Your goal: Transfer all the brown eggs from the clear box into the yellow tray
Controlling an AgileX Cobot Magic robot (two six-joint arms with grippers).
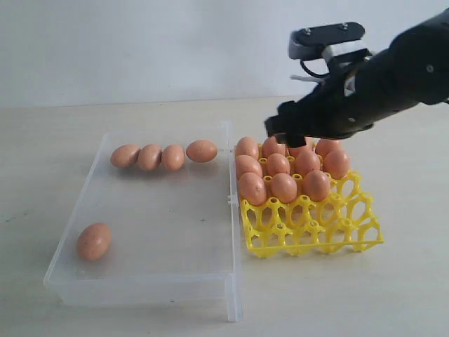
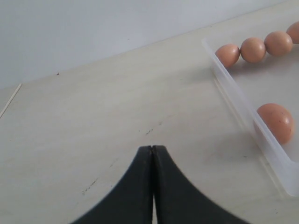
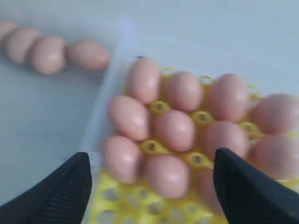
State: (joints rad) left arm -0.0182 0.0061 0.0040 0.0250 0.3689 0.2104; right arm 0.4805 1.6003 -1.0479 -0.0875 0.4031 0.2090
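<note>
The clear box (image 1: 165, 210) holds a row of brown eggs (image 1: 163, 156) along its far wall and one lone egg (image 1: 93, 241) near its front left corner. Beside it on the right, the yellow tray (image 1: 309, 228) carries several eggs (image 1: 283, 187) in its back rows, while its front row of cells is bare. My right gripper (image 1: 289, 135) hovers open over the tray's back left part, holding nothing. In the right wrist view the right gripper (image 3: 150, 156) spans the tray's eggs (image 3: 175, 129) from above. My left gripper (image 2: 153, 147) is shut and empty over bare table outside the box wall (image 2: 243, 107).
The light table (image 1: 365, 295) extends in front of and to the right of the tray. A pale wall stands behind. In the left wrist view, the lone egg (image 2: 275, 122) lies just inside the box wall and the egg row (image 2: 252, 49) lies farther off.
</note>
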